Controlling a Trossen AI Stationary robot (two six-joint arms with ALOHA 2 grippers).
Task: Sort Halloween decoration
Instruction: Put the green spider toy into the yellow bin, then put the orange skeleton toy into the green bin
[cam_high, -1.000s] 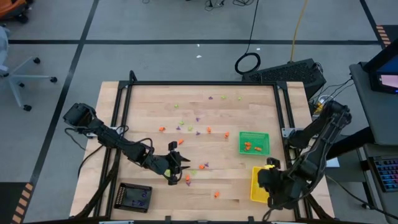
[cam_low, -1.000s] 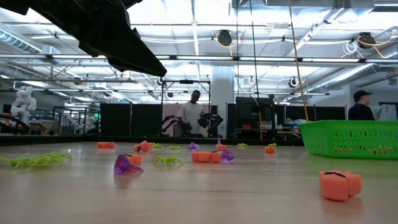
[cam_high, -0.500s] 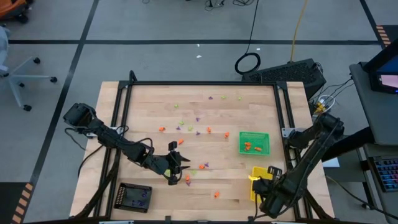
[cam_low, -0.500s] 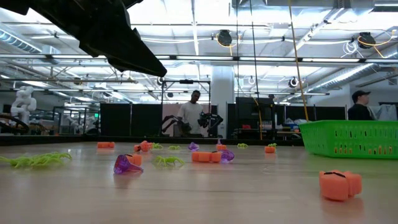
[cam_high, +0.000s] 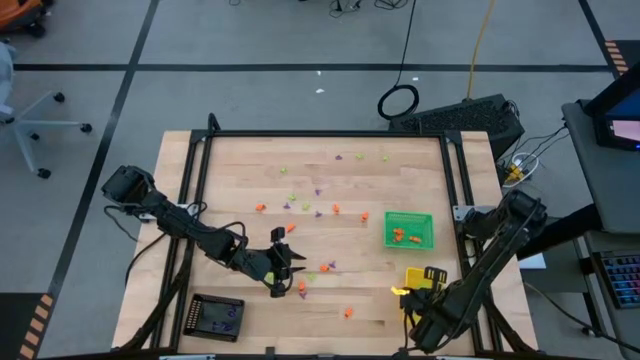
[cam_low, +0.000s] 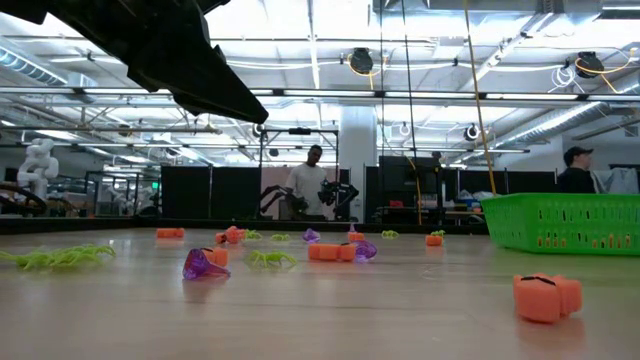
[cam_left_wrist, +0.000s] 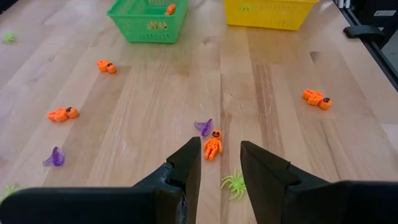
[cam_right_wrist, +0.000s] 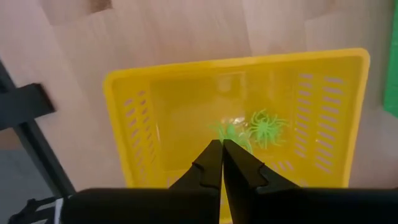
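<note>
The left pincer hangs low over the worktop with its fingers partly apart and nothing between them. It points at a little orange toy, likely its next pick. The other small orange, purple and green toys lie spread around the worktop's middle. The right pincer is pinched tight and holds a green spider. It sits above the yellow tray, where another already lies, because green goes there. The green tray holds orange ones.

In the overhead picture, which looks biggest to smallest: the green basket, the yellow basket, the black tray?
1. Black tray, fully visible, looks largest.
2. Green basket, a little smaller.
3. Yellow basket: unsure, since the right arm covers most of it.
</note>
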